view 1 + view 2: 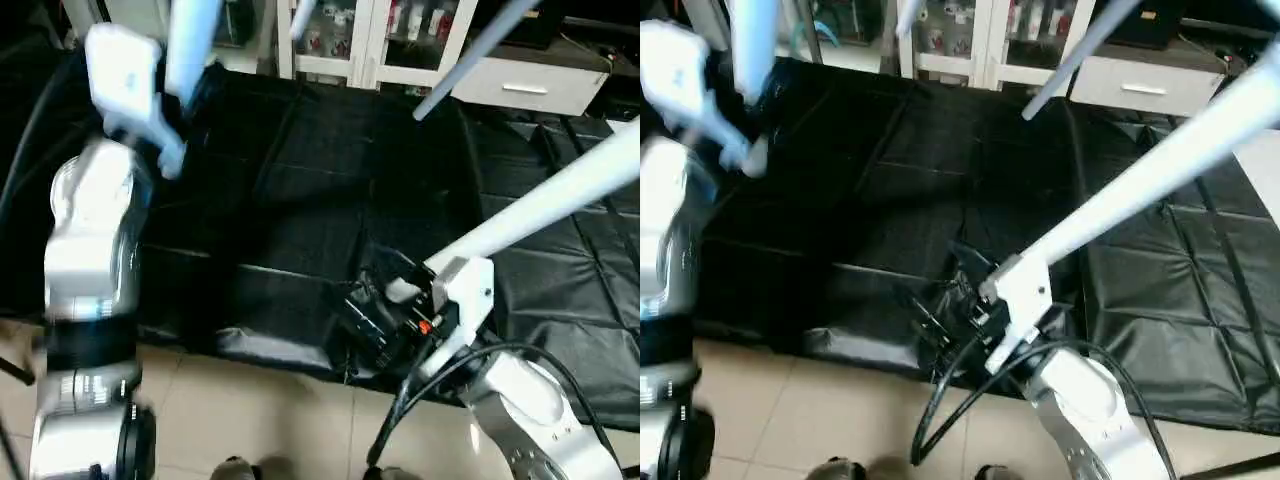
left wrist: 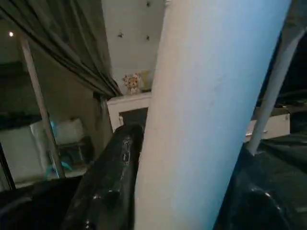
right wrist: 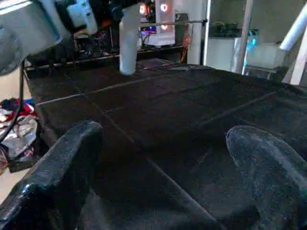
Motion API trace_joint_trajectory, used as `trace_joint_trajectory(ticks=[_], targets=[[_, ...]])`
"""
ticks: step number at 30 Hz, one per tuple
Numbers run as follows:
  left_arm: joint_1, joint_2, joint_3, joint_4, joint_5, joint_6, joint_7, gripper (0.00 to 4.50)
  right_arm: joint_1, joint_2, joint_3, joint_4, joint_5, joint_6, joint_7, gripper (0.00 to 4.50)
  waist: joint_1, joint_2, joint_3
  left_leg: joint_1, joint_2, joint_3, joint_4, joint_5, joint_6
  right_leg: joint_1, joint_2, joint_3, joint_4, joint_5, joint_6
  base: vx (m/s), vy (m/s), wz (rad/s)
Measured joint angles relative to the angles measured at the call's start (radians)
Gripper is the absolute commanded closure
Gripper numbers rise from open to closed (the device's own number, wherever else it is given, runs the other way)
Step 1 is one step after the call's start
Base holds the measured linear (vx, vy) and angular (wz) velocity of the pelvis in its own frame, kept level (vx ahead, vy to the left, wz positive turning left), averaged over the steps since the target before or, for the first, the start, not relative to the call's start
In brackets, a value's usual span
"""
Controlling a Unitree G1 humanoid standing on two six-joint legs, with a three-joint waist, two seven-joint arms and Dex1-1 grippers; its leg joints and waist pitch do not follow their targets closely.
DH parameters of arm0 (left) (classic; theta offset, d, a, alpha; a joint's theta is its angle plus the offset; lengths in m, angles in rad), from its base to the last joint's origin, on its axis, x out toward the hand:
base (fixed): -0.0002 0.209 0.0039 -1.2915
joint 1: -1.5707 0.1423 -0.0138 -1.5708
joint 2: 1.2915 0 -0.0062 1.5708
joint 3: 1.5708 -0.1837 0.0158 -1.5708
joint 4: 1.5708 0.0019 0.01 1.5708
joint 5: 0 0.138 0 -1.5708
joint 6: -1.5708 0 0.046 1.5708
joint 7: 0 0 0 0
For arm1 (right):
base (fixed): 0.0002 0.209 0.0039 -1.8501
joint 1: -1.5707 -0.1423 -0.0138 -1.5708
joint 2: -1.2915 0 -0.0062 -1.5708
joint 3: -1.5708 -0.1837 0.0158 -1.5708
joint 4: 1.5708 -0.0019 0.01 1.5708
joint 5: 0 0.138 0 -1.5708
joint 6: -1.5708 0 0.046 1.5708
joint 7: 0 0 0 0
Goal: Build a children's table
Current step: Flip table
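Left claw (image 1: 190,95) grips a leg (image 1: 193,45) upright, likely ready for socketing. Right claw (image 3: 163,182) hangs wide and empty over the black mat (image 1: 300,200).

Silver, rounded left forearm (image 1: 90,250) with a black band and white wrist block; the right forearm (image 1: 530,410) is silver-white, trailing looped black cables (image 1: 440,375); thick black fingers (image 3: 62,177).

Black creased mat (image 1: 300,200) covers the table.
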Motion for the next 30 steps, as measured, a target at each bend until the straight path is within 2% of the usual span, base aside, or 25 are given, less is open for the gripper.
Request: trace_joint_trajectory(ticks=[3,7,10,12,16,17,23,30], targets=[[0.058,-0.02,-0.001,-0.024,-0.001,-0.026,0.005,2.63,0.0,0.001,-0.012,0.01,-0.008,-0.009,-0.003,0.0,-0.001,-0.01,0.0,0.0,0.0,0.001,0.0,-0.001,0.001,0.0,0.0,0.0,-0.001,0.0,0.0,0.0,0.0,0.0],[0.112,-0.03,0.001,-0.024,-0.001,-0.09,0.017,2.67,0.007,0.0,-0.036,0.038,-0.02,-0.045,-0.007,0.0,-0.001,-0.018,0.0,0.001,0.0,0.001,0.0,-0.001,0.001,0.0,0.0,0.001,0.0,0.0,0.0,0.0,0.0,0.0],[0.16,-0.046,0.008,-0.024,-0.001,-0.156,0.022,2.7,0.041,-0.008,-0.041,0.055,-0.065,-0.116,-0.016,0.0,-0.001,-0.019,-0.001,0.001,0.0,0.001,0.0,-0.001,0.001,0.001,0.0,0.001,-0.001,0.0,0.001,0.0,0.0,0.0],[0.203,-0.051,0.01,-0.024,0.003,-0.2,0.032,2.73,0.059,-0.007,-0.054,0.098,-0.126,-0.191,-0.044,0.0,-0.004,-0.021,-0.001,0.001,0.0,0.001,0.0,-0.001,0.001,0.001,0.0,0.001,-0.001,0.0,0.001,0.0,0.0,0.0],[0.281,-0.07,0.015,-0.019,0.035,-0.275,0.076,2.78,0.085,0.02,-0.102,0.148,-0.19,-0.311,-0.105,0.0,-0.019,-0.023,-0.001,0.001,0.0,0.001,0.0,-0.001,0.002,0.001,0.0,0.001,-0.001,0.0,0.002,0.0,0.0,0.0],[0.29,-0.074,0.015,-0.005,0.039,-0.286,0.083,2.81,0.087,0.03,-0.109,0.148,-0.192,-0.331,-0.113,0.0,-0.024,-0.025,-0.001,0.001,0.0,0.001,0.0,-0.001,0.002,0.001,0.0,0.001,-0.001,0.001,0.003,0.0,0.0,0.0],[0.327,-0.086,0.022,0.056,0.058,-0.34,0.134,2.88,0.119,0.045,-0.124,0.166,-0.217,-0.418,-0.136,0.0,-0.029,-0.03,-0.001,0.001,0.0,0.001,0.001,-0.001,0.002,0.002,0.0,0.001,-0.002,-0.001,0.008,0.0,0.0,0.0],[0.358,-0.094,0.014,0.091,0.06,-0.386,0.156,2.9,0.117,0.054,-0.126,0.194,-0.226,-0.459,-0.137,0.0,-0.03,-0.032,-0.002,0.001,0.0,0.001,0.0,-0.001,0.002,0.002,0.0,0.001,-0.002,-0.001,0.008,0.0,0.0,0.0]])
